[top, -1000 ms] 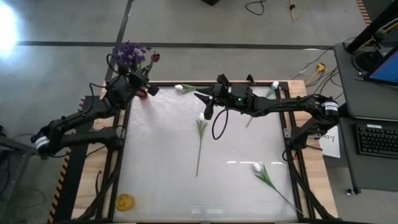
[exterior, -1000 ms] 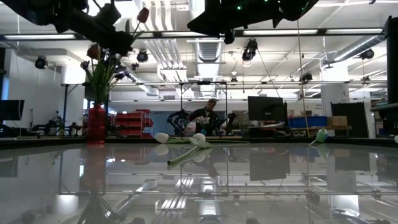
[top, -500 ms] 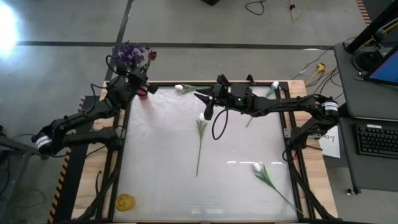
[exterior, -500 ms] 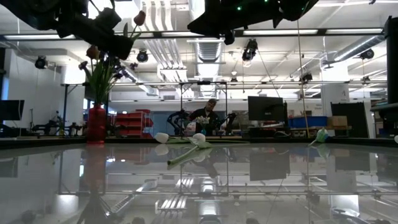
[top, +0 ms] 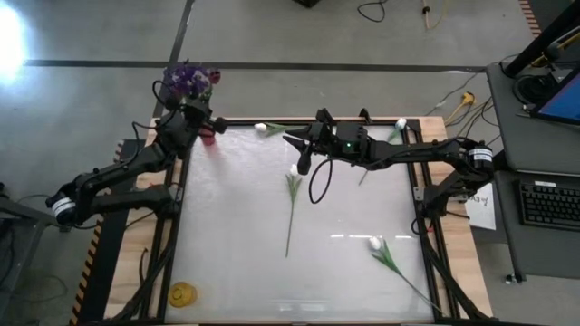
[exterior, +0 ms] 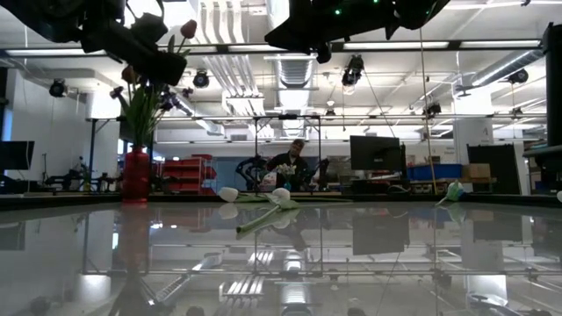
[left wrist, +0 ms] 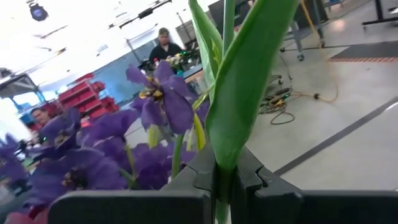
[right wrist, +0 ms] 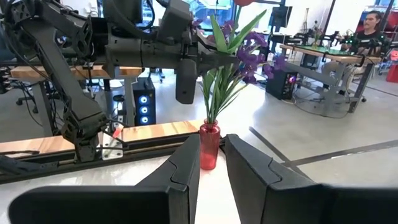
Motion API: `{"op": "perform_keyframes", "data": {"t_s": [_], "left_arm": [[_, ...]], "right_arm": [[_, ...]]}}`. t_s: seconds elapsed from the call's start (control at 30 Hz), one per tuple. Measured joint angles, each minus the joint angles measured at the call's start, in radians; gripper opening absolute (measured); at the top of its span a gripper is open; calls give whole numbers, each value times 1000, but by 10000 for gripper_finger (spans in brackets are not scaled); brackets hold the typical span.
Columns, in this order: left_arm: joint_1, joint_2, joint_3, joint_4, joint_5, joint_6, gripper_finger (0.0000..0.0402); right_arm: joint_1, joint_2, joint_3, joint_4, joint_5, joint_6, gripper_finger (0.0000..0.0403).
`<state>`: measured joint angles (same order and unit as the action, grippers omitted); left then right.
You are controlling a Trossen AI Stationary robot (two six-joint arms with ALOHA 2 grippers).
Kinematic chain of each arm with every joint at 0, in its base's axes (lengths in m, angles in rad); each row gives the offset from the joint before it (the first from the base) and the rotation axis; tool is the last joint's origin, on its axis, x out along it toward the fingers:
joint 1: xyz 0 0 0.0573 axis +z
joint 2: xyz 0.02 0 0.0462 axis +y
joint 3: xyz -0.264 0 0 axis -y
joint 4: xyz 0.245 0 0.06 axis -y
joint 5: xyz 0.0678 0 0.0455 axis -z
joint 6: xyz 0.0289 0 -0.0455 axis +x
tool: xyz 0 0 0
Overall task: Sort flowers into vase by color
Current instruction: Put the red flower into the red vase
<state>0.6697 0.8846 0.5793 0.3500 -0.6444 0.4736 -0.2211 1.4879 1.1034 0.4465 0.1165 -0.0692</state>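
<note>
Where the red tulip point(exterior: 188, 29) sits, high over the red vase point(exterior: 135, 174) at the table's far left corner, its green stem point(left wrist: 231, 93) runs down into the left gripper point(left wrist: 222, 177); fingers closed tight on the stem, leaf standing up between them in the left wrist view; purple blossoms point(left wrist: 155, 99) just beside it, already in the vase w/ their green leaves fanning out above the neck; from the high view the purple bunch point(top: 186, 78) shows just past the table's corner, left gripper point(top: 198, 116) next to it.

White tulips lie on the table point(top: 236, 235): one point(top: 263, 128) at the far edge, near the vase; one point(top: 292, 204) mid-table, stem pointing toward the near side, bud up by the right gripper; one point(top: 388, 256) near the right front; one more bud point(top: 400, 124) at the far right edge, partly behind the right arm.

Right gripper point(top: 300, 152) hangs over the table's far middle, aimed toward the vase; its fingers point(right wrist: 184, 168) stand apart, holding nothing, the red vase point(right wrist: 209, 145) showing in the gap between them well beyond.

Yellow object point(top: 182, 293) at the near left corner; can't tell what it is.

Person point(exterior: 292, 163) seated in the room behind; keyboard point(top: 550, 204) on a desk at right.
</note>
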Motion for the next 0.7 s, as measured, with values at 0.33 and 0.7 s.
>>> {"op": "perform_keyframes", "data": {"t_s": [0.33,0.7], "left_arm": [[8,0,-23,-12,-52,-103,0],[10,0,-36,16,-73,-122,0]], "right_arm": [[0,1,0,0,0,5,71],[0,1,0,0,0,-1,69]]}}
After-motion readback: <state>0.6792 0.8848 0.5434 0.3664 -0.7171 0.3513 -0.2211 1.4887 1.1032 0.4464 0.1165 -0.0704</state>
